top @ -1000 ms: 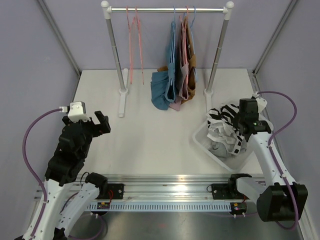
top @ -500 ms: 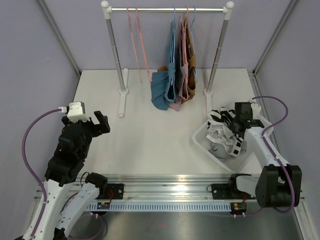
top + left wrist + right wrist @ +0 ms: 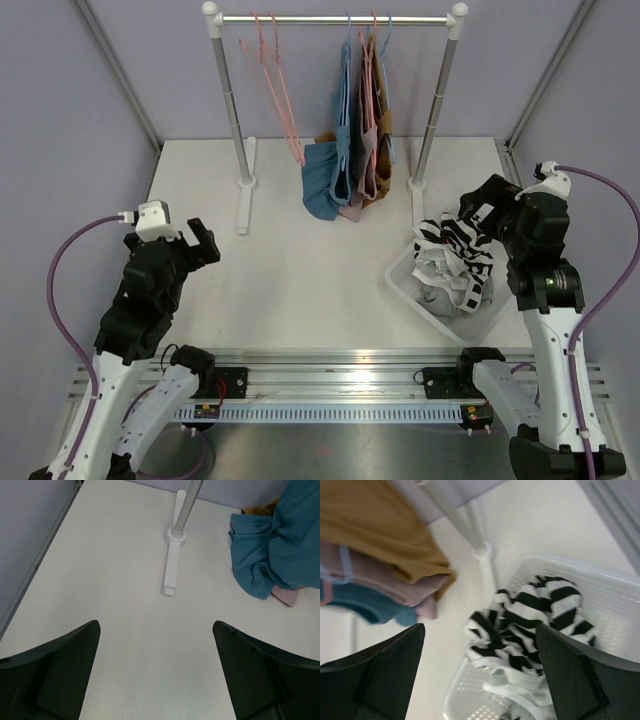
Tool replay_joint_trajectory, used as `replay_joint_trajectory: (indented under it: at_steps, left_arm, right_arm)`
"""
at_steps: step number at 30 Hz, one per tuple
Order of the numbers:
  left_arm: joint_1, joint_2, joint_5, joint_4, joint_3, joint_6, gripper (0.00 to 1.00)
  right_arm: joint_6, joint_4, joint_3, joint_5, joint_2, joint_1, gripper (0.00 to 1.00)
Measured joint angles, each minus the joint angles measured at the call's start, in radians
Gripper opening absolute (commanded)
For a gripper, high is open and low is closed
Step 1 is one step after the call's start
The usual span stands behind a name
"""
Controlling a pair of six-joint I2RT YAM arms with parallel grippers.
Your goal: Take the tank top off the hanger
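Observation:
A black-and-white striped tank top (image 3: 452, 252) lies crumpled in the white basket (image 3: 410, 290), off any hanger; it fills the lower right wrist view (image 3: 530, 615). My right gripper (image 3: 480, 205) hangs open above the basket's far side with nothing between its fingers (image 3: 480, 627). Teal (image 3: 322, 185), pink (image 3: 352, 205) and mustard (image 3: 382, 120) tank tops hang on hangers on the rail (image 3: 335, 18). Empty pink hangers (image 3: 272, 80) hang tilted at the rail's left. My left gripper (image 3: 200, 246) is open over bare table (image 3: 155, 625), well short of the rack.
The rack's left post and foot (image 3: 172, 560) stand ahead of my left gripper, the right post (image 3: 430, 110) just behind the basket. The teal top's hem (image 3: 270, 555) pools on the table. Frame rails run along both table sides.
My right gripper opened, let go of the striped tank top in the basket, and rose up and to the right. The empty pink hangers have swung. The left arm stayed still.

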Motion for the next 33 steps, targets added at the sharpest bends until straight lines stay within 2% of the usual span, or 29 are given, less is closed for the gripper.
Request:
replay_joint_trajectory:
  at_steps: [5, 10, 13, 18, 21, 27, 33]
  left_arm:
    - [0.013, 0.037, 0.01, -0.003, 0.0, -0.004, 0.99]
    - [0.032, 0.044, 0.06, 0.0, 0.0, -0.003, 0.99]
    - [0.034, 0.058, 0.08, -0.001, 0.0, -0.002, 0.99]
    - [0.04, 0.105, 0.134, -0.003, 0.0, 0.006, 0.99]
    - [0.049, 0.124, 0.179, -0.003, 0.0, 0.009, 0.99]
    - [0.055, 0.13, 0.284, 0.002, 0.0, 0.009, 0.99]
    - [0.055, 0.108, 0.435, 0.034, 0.006, -0.025, 0.99]
  right_arm:
    - [0.004, 0.038, 0.0, -0.259, -0.083, 0.0, 0.99]
    - [0.011, 0.042, -0.027, -0.391, -0.108, 0.0, 0.99]
    - [-0.014, 0.016, -0.027, -0.356, -0.1, 0.04, 1.0]
    - [-0.08, -0.097, 0.053, -0.187, -0.008, 0.223, 0.99]
    - [-0.084, -0.115, 0.047, -0.138, 0.011, 0.232, 1.0]
    - [-0.066, -0.109, -0.037, -0.147, -0.066, 0.232, 1.0]
    - [-0.021, -0.089, -0.053, -0.152, -0.056, 0.232, 0.99]
